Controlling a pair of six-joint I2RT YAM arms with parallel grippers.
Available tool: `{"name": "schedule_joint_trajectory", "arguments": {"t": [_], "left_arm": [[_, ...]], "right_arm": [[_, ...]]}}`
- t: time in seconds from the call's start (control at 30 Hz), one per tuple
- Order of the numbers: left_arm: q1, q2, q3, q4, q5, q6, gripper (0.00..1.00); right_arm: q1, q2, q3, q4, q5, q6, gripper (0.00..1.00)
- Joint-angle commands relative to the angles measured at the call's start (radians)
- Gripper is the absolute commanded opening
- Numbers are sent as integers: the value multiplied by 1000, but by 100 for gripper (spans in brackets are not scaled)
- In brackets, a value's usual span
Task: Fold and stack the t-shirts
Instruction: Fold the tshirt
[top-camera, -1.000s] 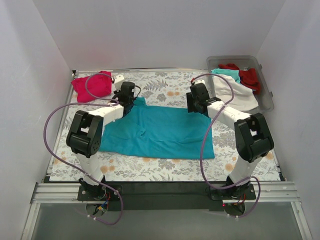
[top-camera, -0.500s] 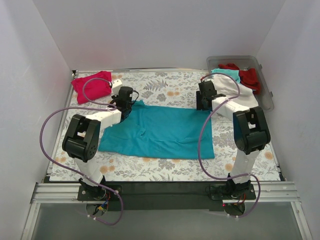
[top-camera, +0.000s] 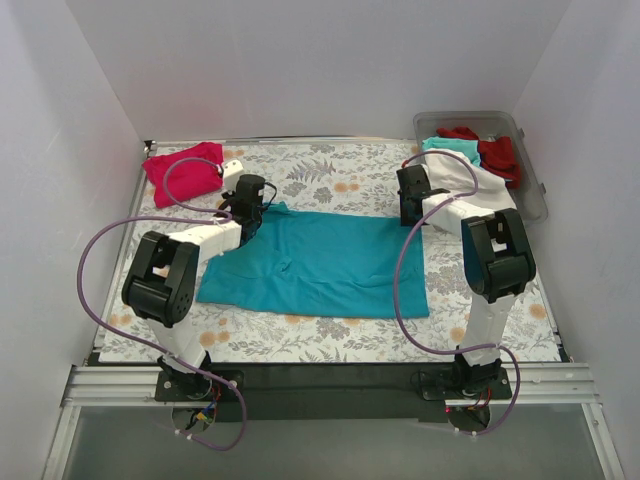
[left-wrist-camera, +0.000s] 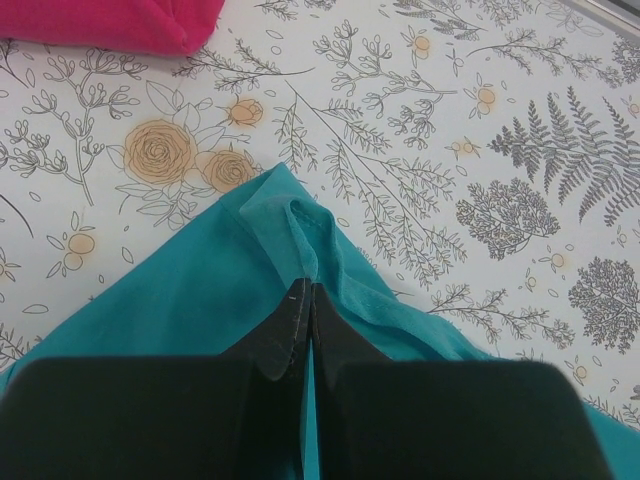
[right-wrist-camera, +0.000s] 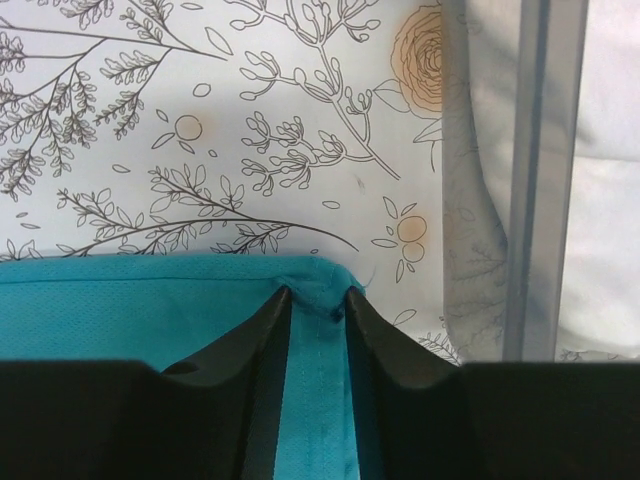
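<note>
Find the teal t-shirt (top-camera: 320, 265) spread flat in the middle of the table (top-camera: 330, 180). The left gripper (left-wrist-camera: 305, 290) is pressed together, pinching the shirt's far left corner. The right gripper (right-wrist-camera: 315, 295) nips the far right corner, with a fold bunched between its narrowly parted fingers. The pink t-shirt (top-camera: 183, 172) lies folded at the far left.

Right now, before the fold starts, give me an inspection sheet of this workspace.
Surface: floral table cover, flat.
Job's things: teal t-shirt spread centre; pink t-shirt folded, far left.
Clutter: clear bin far right, holding more tees.
Grippers: left gripper shut on teal t-shirt's far left corner; right gripper narrowly open astride far right corner, grip unclear.
Cables: purple cables loop from both arms.
Surroundings: white walls.
</note>
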Motion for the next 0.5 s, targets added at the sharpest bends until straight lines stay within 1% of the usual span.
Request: {"name": "schedule_joint_trajectory", "arguments": {"t": [0.0,0.07,0.1,0.2,0.33,0.47], "left_arm": [[2,-78,-16,2,-30,-1,0],[2,-90,-24,0,-34,-2,0],[2,-95,-31,2,-42,-2,0],[2,-119,-50,-3,-71,-8,0],[2,-159,-89,-41,-106,-53,0],[2,-222,-155,-62,-83,-94,0]], "right_arm": [[-8,13,44,-6,7,3,23],[-9,13,44,-8,4,1,16],[-8,7,41,-8,1,1,10],[-8,-16,26,-8,-10,1,1],[-6,-68,-20,-5,-42,4,1],[12,-140,-83,-2,-53,7,1]]}}
